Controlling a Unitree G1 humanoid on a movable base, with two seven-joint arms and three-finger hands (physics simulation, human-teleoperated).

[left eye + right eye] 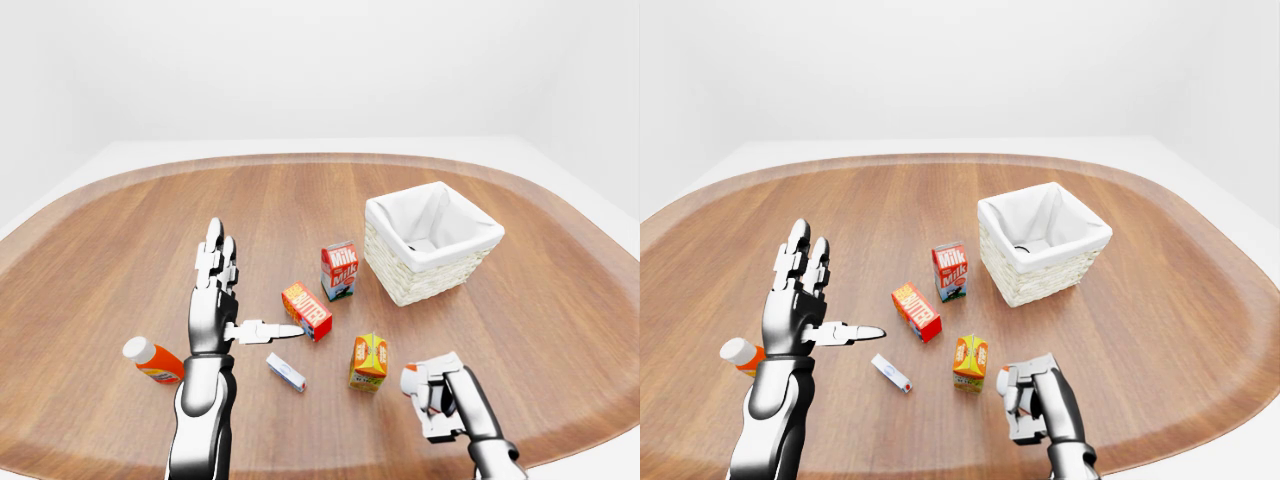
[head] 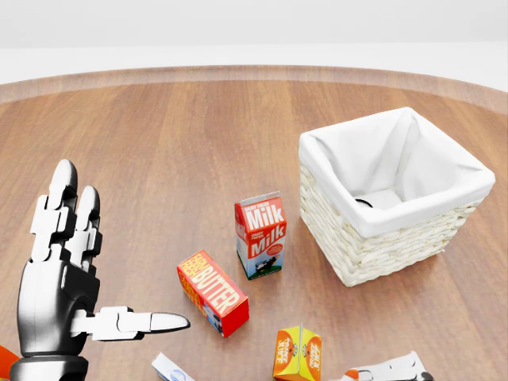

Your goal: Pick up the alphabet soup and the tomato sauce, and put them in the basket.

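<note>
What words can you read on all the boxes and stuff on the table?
"Milk", printed twice, on the red and white milk carton.
"BUTTER" on the red butter box.
The orange carton has print too small to read.
The small white box and the orange bottle show no readable words.
</note>
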